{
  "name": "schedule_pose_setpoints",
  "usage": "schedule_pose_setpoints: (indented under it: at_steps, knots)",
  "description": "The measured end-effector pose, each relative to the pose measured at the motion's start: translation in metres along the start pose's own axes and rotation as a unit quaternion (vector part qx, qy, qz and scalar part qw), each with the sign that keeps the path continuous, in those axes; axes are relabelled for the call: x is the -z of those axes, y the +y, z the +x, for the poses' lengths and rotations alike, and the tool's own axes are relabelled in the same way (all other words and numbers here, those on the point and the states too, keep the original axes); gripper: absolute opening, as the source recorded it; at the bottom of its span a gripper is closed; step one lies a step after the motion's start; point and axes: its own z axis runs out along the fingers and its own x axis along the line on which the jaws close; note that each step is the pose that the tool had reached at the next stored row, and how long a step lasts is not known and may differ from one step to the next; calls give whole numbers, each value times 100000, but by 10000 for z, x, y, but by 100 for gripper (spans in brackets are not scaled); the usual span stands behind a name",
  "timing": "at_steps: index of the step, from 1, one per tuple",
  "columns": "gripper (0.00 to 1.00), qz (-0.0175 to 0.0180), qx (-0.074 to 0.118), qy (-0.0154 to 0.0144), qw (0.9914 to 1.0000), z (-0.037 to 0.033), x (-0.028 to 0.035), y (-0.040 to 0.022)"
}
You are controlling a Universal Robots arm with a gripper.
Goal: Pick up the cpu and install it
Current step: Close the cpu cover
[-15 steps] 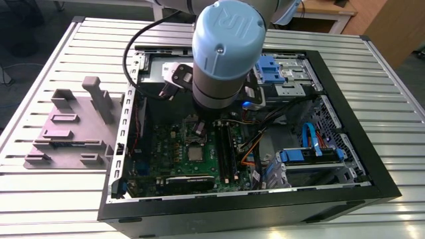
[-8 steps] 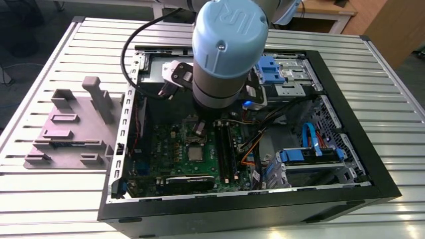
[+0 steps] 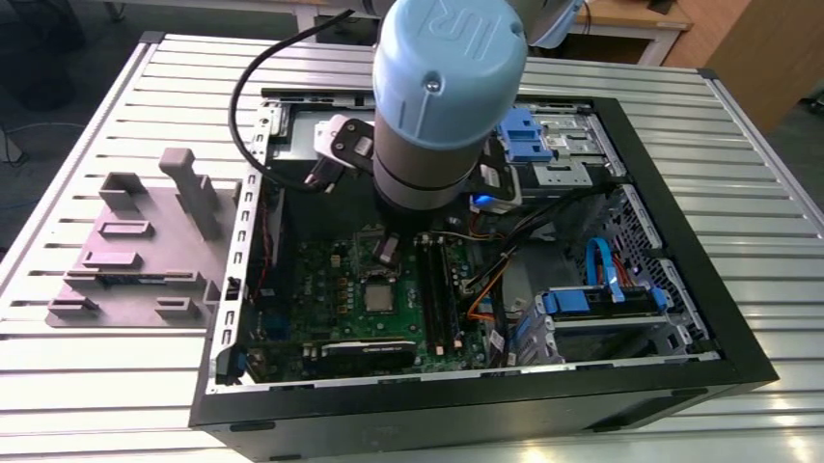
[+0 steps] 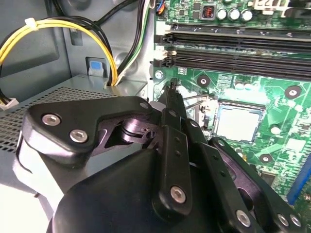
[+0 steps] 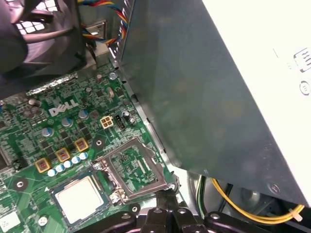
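Cpu point(image 5: 80, 199) sat in the open motherboard socket point(image 4: 239, 121), load plate point(image 5: 133, 167) flipped up. Gripper point(image 4: 170, 94) looked pinched together, holding nothing, fingertips beside the socket; cpu lay at 3 o'clock in the second wrist view.

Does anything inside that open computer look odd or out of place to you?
One thing: the metal bracket over the chip socket stands flipped open, hinged to one side, rather than clamped down. The silver chip already lies flat and square in its socket, uncovered. The gripper sits right at the bracket's edge. Nothing looks spilled or broken.
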Motion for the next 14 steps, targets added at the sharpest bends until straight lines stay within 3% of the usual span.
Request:
schedule_pose_setpoints:
  at_steps: [14]
  knots:
    - [11,3,-1,4,100000,118,127,-58]
